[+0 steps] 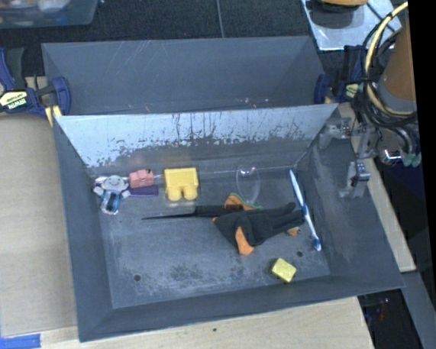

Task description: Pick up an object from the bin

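the gripper [354, 178] hung over the right wall of the bin [193, 72]; we couldn't tell whether it was spread or closed. nearest, by that wall, lay a blue toothbrush [304, 207], probably light, stiff, slippery; we'd pinch across its handle

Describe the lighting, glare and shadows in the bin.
Camera view: the bin catches the most light on its back wall, with a pale sheen; its floor is dimmer and evenly lit, without hard shadows; the clear cup shows only as faint highlights.
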Motion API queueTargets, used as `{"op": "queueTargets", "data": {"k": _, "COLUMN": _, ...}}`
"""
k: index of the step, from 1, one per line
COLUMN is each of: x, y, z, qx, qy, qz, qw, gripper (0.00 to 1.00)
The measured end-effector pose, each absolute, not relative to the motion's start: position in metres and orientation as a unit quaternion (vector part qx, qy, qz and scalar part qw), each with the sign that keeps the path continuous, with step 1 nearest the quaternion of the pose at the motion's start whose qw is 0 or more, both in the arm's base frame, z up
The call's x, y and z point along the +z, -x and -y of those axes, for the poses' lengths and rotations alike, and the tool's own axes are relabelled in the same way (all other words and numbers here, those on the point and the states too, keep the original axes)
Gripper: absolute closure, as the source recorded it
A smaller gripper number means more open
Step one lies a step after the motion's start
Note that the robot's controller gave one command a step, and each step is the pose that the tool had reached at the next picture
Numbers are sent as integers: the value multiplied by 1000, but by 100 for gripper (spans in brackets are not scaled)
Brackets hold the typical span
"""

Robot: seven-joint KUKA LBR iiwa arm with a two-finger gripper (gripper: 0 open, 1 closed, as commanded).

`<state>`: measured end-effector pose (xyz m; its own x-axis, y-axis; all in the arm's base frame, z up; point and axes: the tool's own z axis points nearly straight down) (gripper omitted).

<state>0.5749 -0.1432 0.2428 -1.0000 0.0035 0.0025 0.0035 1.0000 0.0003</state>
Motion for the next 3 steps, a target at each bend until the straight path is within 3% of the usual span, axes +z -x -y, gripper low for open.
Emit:
{"op": "queueTargets", "data": {"k": 1, "x": 246, "y": -576, "z": 142, "qx": 1, "qy": 0, "qz": 1000, "qw": -2, "gripper": 0}}
{"op": "queueTargets", "data": {"k": 2, "x": 143, "y": -579, "z": 92, "qx": 1, "qy": -16, "qz": 1000, "qw": -4, "gripper": 0}}
{"op": "queueTargets", "data": {"k": 3, "x": 144, "y": -574, "z": 78, "qx": 3, "qy": -42, "qz": 999, "qw": -7, "gripper": 0}}
